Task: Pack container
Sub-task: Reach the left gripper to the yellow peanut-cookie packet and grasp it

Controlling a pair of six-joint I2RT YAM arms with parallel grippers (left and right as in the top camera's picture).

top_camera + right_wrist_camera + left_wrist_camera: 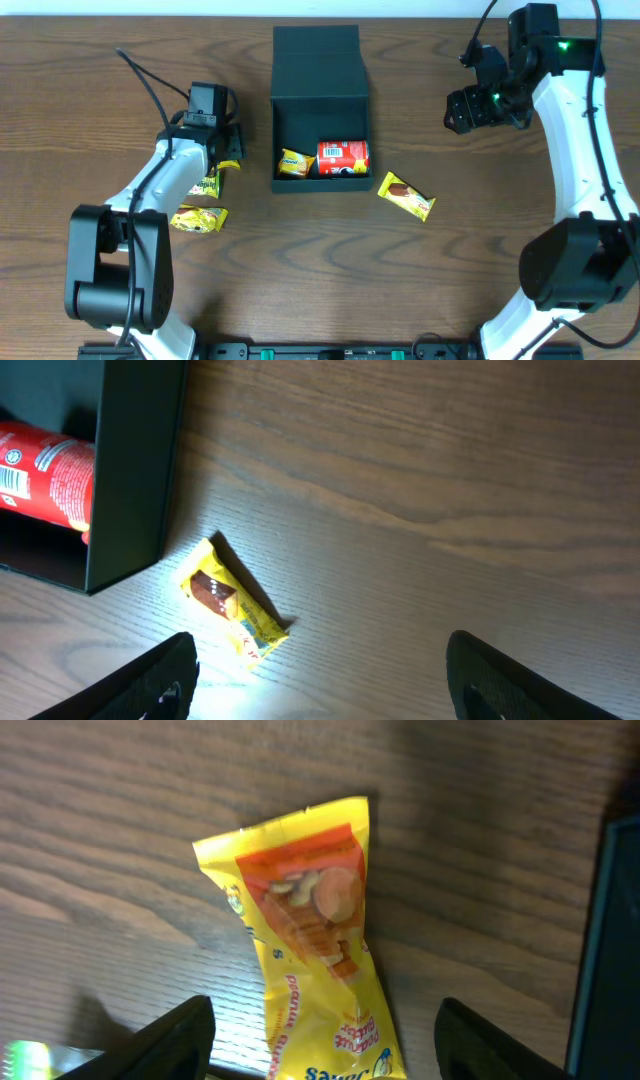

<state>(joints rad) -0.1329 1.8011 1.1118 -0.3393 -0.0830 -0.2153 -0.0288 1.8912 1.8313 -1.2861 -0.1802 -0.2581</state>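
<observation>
Items as we find them, from the near edge of the wooden table to the far edge.

1. Yellow snack packet, lying flat on the left, close to the left arm's base.
2. Left gripper: we note its jaws wide apart and lowered over a second yellow packet. One finger stands on each side of the packet, and neither visibly touches it.
3. Yellow packet with a brown picture, lying at a slant on the table. It is just off the container's near right corner and apart from the wall.
4. The container: dark teal-green and square, at the table's centre between the two arms. It is open, and its flap lid is laid back on the far side. We count two things inside, against the near wall: a small yellow packet and, on its right, a red can on its side.
5. Right gripper: held above bare table at the far right, well away from the container. Its jaws are spread wide with nothing between them.
</observation>
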